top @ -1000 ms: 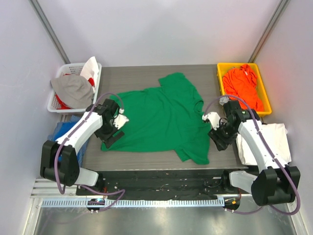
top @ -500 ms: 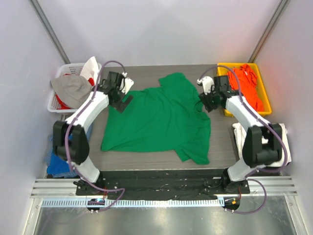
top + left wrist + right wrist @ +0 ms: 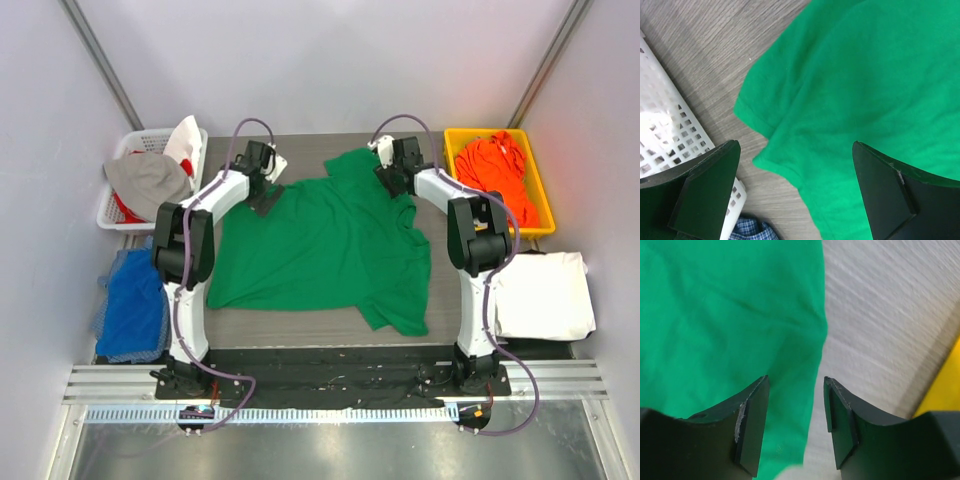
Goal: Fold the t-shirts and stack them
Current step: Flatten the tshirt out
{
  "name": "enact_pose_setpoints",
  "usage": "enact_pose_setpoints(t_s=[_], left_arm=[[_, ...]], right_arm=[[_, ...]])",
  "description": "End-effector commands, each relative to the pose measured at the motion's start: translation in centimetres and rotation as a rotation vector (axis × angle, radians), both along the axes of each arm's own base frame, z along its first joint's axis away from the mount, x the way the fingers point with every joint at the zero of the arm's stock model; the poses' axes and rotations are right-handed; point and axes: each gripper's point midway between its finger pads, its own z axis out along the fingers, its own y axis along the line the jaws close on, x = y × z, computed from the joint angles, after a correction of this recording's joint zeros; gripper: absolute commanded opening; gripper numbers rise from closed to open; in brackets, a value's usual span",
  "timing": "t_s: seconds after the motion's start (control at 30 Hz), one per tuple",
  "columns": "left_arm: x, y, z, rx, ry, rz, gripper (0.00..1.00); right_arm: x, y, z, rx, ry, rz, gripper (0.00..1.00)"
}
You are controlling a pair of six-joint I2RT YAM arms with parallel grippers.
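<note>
A bright green t-shirt point(image 3: 330, 245) lies spread on the grey table. My left gripper point(image 3: 266, 195) is open over the back corner of its hem, jaws wide apart, nothing held. My right gripper point(image 3: 390, 180) is open above the shirt's right sleeve edge point(image 3: 810, 340), with the edge between its fingers point(image 3: 752, 425) and nothing gripped. An orange t-shirt point(image 3: 497, 178) is heaped in the yellow bin point(image 3: 449, 150). A folded white t-shirt point(image 3: 540, 295) lies at the right edge of the table.
A white basket point(image 3: 112, 215) with grey and red cloth stands at back left; its rim also shows in the left wrist view point(image 3: 665, 130). Blue checked cloth point(image 3: 130, 310) lies left of the table.
Both arms have swung from the shirt's near sides to its far end. The left gripper is now at the back corner of the hem, the right at the right sleeve. The shirt has barely moved.
</note>
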Motion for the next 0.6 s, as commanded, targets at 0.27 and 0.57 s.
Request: enact_pose_setpoints(t_s=[0.27, 0.57], left_arm=[[0.9, 1.2, -2.0, 0.173, 0.041, -0.043, 1.00], [-2.6, 1.5, -3.7, 0.235, 0.141, -0.084, 0.99]], right_arm=[[2.4, -1.6, -1.6, -0.098, -0.068, -0.015, 0.52], [0.9, -8.2, -1.8, -0.171, -0.044, -0.112, 0.52]])
